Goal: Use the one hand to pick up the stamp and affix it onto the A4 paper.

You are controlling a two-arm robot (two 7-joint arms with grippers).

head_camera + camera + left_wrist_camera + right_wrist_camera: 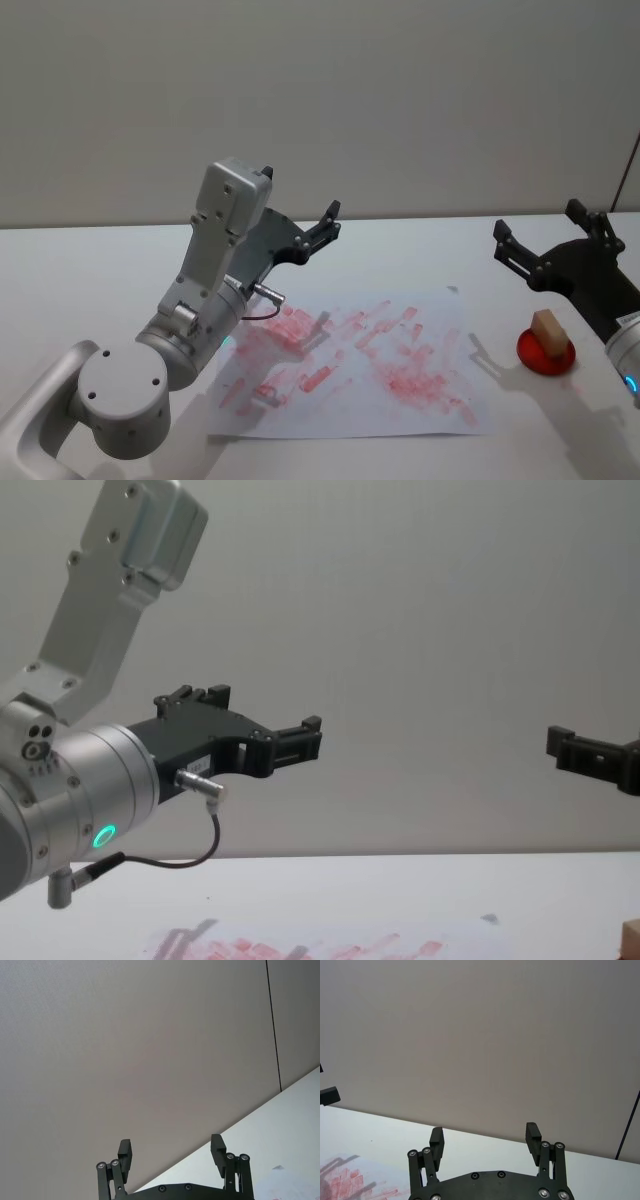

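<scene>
The stamp (548,329), a small tan wooden block, stands on a round red ink pad (546,358) at the table's right; its corner shows in the chest view (632,937). The A4 paper (360,375), covered in red-pink marks, lies at the table's middle (300,948) (345,1180). My right gripper (538,226) hovers open and empty above and behind the stamp, apart from it (485,1139) (575,750). My left gripper (325,224) is raised above the paper's far left part, open and empty (170,1151) (305,740).
The white table (420,250) runs back to a plain grey wall. My left arm's silver body (200,300), with a thin cable at the wrist, stands over the paper's left side. The ink pad sits near the table's right edge.
</scene>
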